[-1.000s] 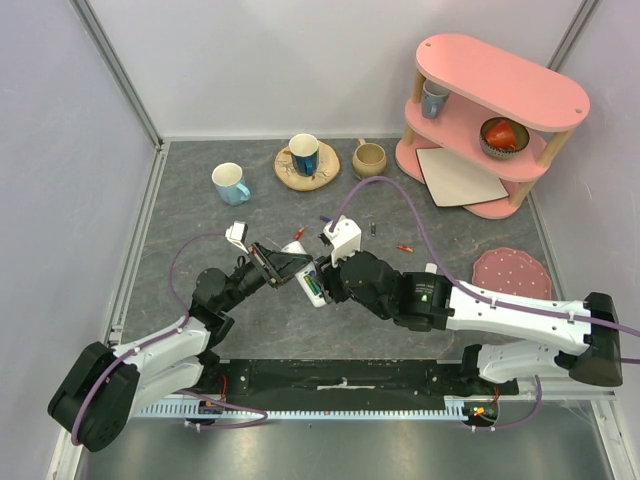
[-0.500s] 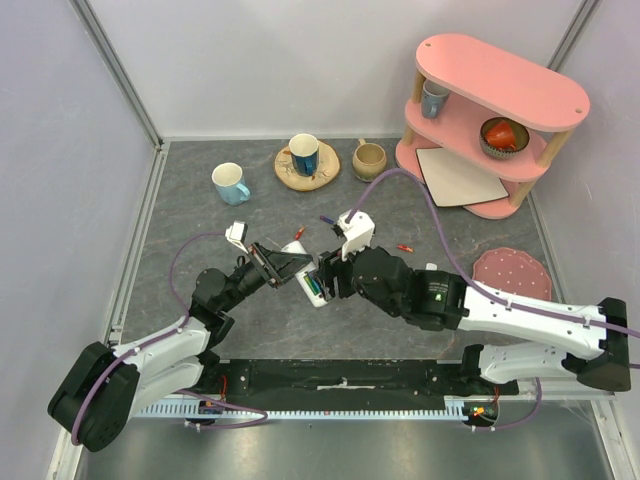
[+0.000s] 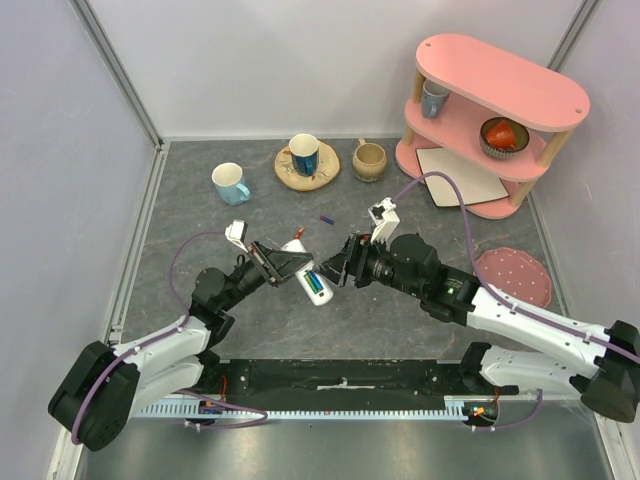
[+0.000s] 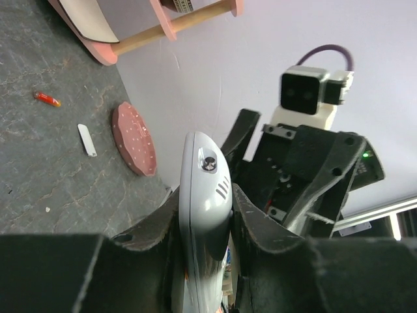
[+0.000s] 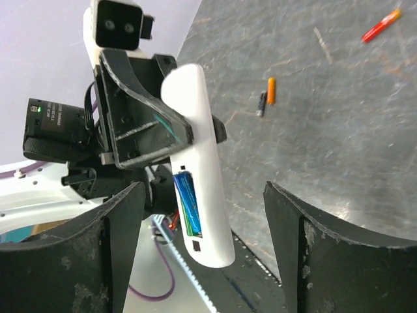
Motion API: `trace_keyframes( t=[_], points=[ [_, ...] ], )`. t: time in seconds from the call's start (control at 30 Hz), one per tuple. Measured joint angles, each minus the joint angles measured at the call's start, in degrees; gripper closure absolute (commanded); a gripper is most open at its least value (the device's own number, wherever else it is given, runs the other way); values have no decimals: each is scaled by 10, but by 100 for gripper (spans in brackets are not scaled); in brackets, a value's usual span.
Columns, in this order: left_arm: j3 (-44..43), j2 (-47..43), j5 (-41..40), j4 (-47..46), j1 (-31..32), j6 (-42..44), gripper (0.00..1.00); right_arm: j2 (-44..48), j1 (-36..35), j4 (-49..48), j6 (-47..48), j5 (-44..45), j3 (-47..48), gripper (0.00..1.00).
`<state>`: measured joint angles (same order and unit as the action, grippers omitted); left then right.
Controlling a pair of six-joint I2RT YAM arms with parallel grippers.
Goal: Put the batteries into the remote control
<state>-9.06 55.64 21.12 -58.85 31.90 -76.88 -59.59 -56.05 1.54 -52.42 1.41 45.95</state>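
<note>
The left gripper (image 3: 283, 266) clamps the remote control (image 5: 195, 150), back facing the spread, empty right gripper (image 3: 338, 271) for loading; 1 blue and 1 green battery (image 5: 187, 207) sit inside.

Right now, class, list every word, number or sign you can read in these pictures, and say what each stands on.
Nothing can be read with certainty.
Label on the left arm: white print, too small to read.
Batteries in the remote: wrapper print blurred, not readable.
</note>
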Motion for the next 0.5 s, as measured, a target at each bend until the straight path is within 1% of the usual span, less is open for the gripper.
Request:
trace_keyframes(
  t=[0.17, 0.5],
  points=[
    [-6, 2, 0, -1, 0, 0, 98, -15, 13, -53, -62, -53, -37, 18],
    [-7, 5, 0, -1, 0, 0, 98, -31, 23, -115, -111, -93, -40, 19]
  ],
)
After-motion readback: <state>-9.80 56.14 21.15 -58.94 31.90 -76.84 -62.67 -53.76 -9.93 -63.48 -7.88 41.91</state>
